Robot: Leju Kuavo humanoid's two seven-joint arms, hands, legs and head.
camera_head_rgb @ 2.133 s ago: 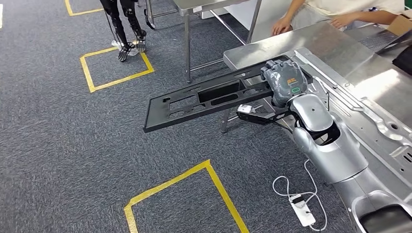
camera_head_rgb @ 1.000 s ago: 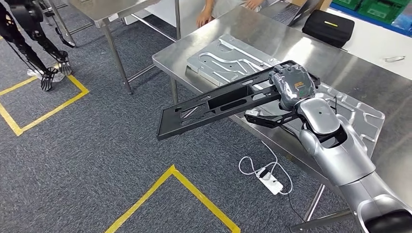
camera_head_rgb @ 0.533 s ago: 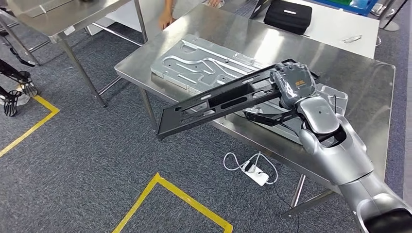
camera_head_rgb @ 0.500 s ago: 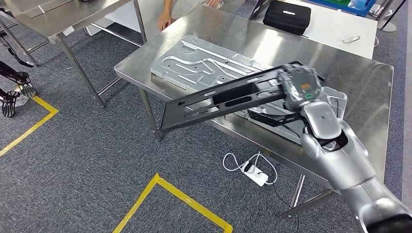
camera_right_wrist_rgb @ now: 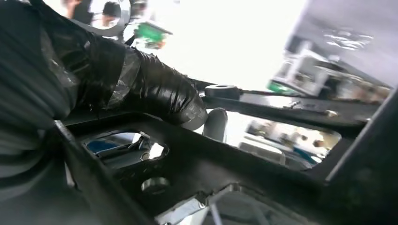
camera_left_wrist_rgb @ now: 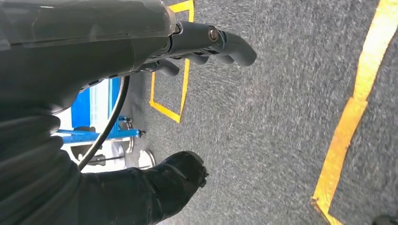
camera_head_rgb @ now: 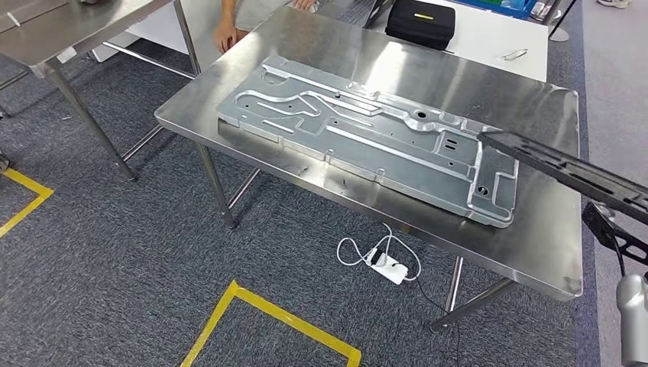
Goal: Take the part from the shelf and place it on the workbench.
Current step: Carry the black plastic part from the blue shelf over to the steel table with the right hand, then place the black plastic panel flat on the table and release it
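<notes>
Your right robot hand holds the black part, its thumb pressed on the frame in the right wrist view. In the head view the part reaches in from the right edge, its far end over the right side of the steel table, above the corner of the large silver panel lying there. Your left robot hand hangs over the grey carpet, fingers open and holding nothing. A person's hand rests at the table's far edge.
</notes>
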